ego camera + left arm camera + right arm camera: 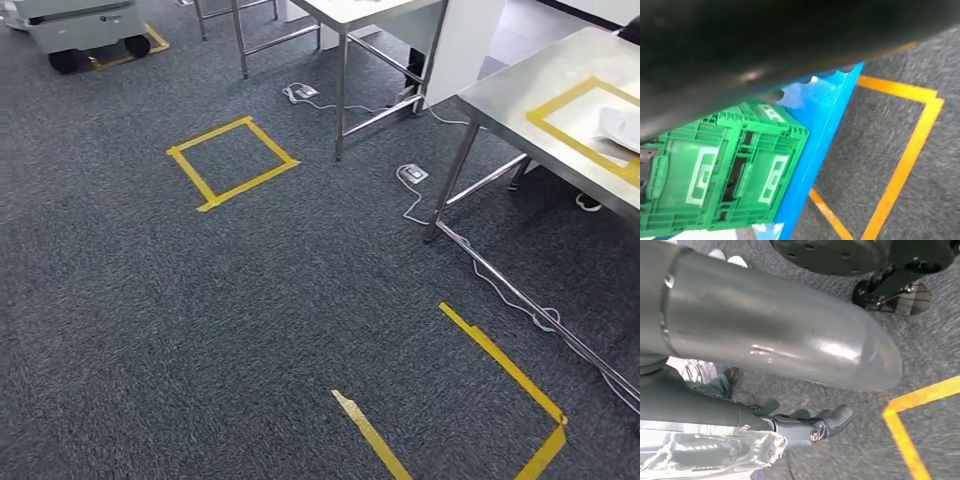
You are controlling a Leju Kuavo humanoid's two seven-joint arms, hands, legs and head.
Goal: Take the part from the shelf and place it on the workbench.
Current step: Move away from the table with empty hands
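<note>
In the right wrist view my right hand [806, 427] reaches out with its dark fingers [832, 419] straight, and a crinkled clear-wrapped part [711, 452] lies pressed against them, under the thick grey thumb [783, 335]. The steel workbench [521, 95] stands at the right of the head view. It carries a yellow tape rectangle [562, 135] with a white item [623, 128] inside. The left wrist view looks past a blurred dark shape at a green crate [723, 165] on the blue shelf [828, 115]; my left hand's fingers cannot be made out.
Grey carpet carries a yellow tape square [230, 160] ahead and a partial one [513, 370] near the workbench. Cables and floor sockets [411, 175] run along the workbench legs. A second table [362, 15] and a wheeled cart [83, 30] stand farther off.
</note>
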